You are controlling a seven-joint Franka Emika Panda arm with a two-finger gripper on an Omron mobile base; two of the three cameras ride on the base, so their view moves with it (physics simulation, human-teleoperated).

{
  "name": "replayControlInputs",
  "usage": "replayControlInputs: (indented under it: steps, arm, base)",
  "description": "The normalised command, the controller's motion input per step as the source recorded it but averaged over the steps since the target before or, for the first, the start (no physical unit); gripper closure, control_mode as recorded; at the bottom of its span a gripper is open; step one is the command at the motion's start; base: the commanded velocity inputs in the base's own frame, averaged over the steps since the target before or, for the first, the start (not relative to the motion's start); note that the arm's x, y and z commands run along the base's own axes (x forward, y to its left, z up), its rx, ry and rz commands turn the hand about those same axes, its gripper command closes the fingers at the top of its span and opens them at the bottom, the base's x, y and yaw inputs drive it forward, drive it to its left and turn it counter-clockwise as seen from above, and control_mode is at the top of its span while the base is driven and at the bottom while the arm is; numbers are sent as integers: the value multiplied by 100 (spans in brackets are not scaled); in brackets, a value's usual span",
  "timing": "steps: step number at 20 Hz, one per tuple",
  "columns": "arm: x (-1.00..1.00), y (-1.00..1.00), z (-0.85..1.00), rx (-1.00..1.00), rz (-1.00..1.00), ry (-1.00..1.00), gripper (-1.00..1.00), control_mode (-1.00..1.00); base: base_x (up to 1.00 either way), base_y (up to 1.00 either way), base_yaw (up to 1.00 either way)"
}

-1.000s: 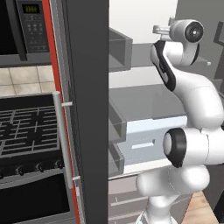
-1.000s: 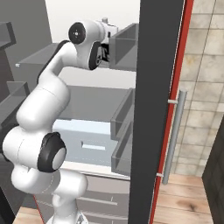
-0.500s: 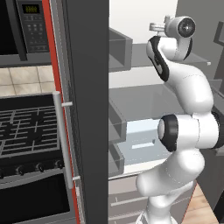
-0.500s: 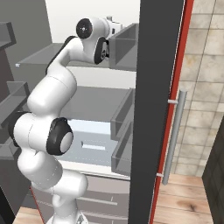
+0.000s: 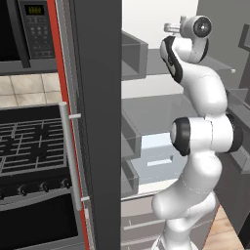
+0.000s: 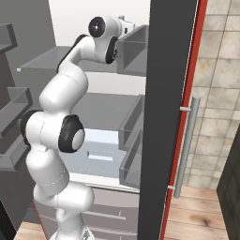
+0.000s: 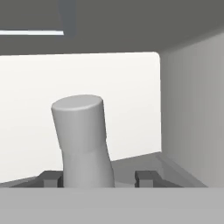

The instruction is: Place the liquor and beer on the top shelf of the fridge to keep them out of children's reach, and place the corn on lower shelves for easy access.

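hand view: open gripper around the pale liquor neck inside fridge.

arm straightened up, reaching deeper into fridge

a pale grey bottle neck, the liquor's by its colour, is seen tilted slightly inside the fridge, against its white back wall.
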Motion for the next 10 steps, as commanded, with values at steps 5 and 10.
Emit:
replayControlInputs:
  steps: [5,10]
  arm:
    - [46,-1,-20,0,0,0,100,-100]
    - [34,0,-21,0,0,0,-100,-100]
  base:
    - [0,0,0]
    - [0,0,0]
